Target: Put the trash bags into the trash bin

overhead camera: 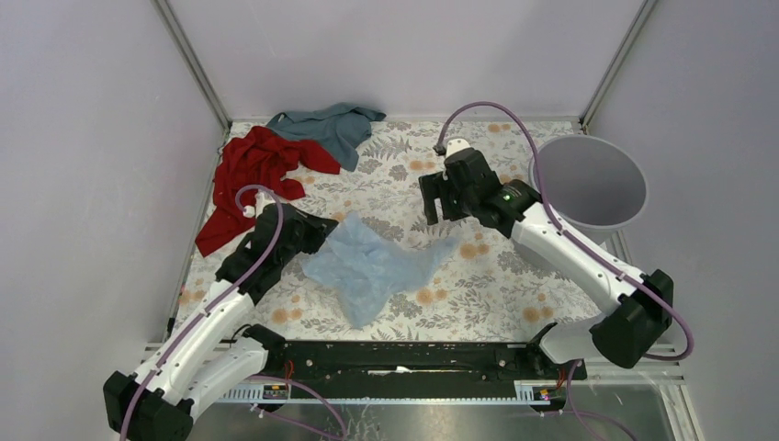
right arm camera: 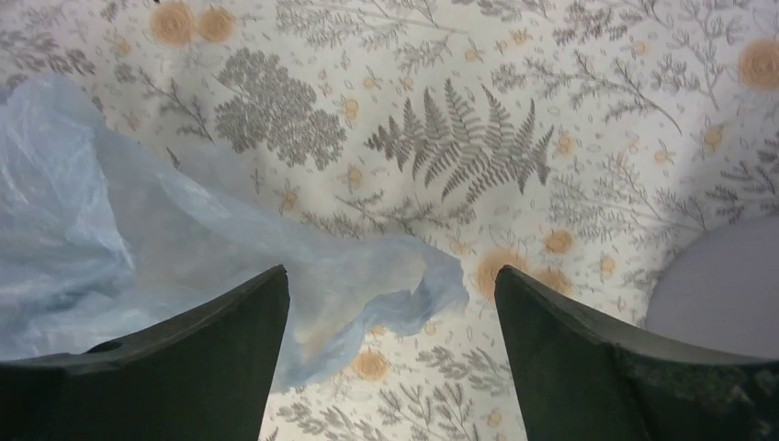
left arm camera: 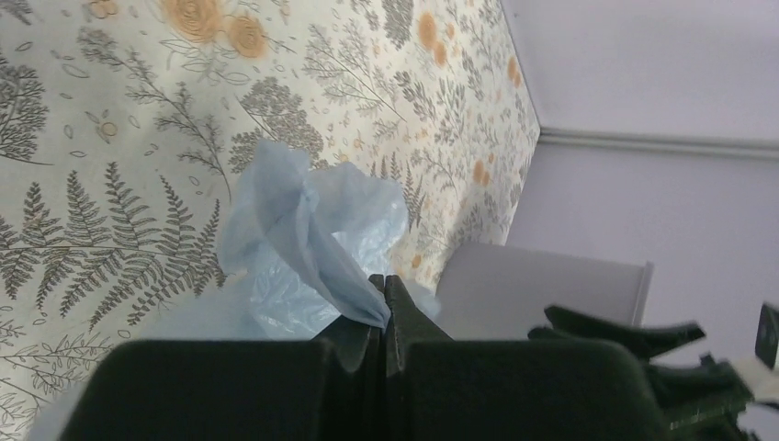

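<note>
ok, left gripper clamped on trash bag; right gripper wide open w/ nothing.

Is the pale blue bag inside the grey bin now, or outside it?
Outside. The bag lies crumpled on the floral table, apart from the bin; the left claw pinches its edge.

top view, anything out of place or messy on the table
Two cloths lie crumpled in the far left corner, a red cloth and a teal-grey cloth touching it. The blue bag sprawls wrinkled mid-table, one edge pinched in the left gripper, not in the bin. Nothing looks spilled or damaged.
</note>
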Action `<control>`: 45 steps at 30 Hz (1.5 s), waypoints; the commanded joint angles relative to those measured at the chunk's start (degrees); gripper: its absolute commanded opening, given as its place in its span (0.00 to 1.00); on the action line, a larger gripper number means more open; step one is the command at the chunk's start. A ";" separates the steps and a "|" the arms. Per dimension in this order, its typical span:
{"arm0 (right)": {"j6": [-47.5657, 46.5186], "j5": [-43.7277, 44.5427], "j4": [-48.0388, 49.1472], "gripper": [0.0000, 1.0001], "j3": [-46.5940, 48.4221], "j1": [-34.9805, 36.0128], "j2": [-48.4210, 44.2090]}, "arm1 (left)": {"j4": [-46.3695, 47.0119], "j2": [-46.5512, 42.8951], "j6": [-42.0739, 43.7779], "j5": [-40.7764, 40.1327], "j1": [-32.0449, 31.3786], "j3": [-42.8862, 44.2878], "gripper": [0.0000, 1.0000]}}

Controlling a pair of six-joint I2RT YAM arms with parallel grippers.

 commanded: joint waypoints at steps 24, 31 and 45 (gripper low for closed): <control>-0.63 -31.67 31.84 0.64 -18.00 25.15 -4.20 | 25.05 22.88 -8.49 11.10 0.60 1.41 0.00; -11.04 -10.51 28.45 0.79 -12.51 27.00 2.90 | 25.88 20.30 -8.02 17.54 4.87 -0.90 0.00; -17.63 0.06 25.03 0.20 -8.88 32.82 16.99 | 34.53 22.08 -7.72 37.96 21.46 -4.62 0.00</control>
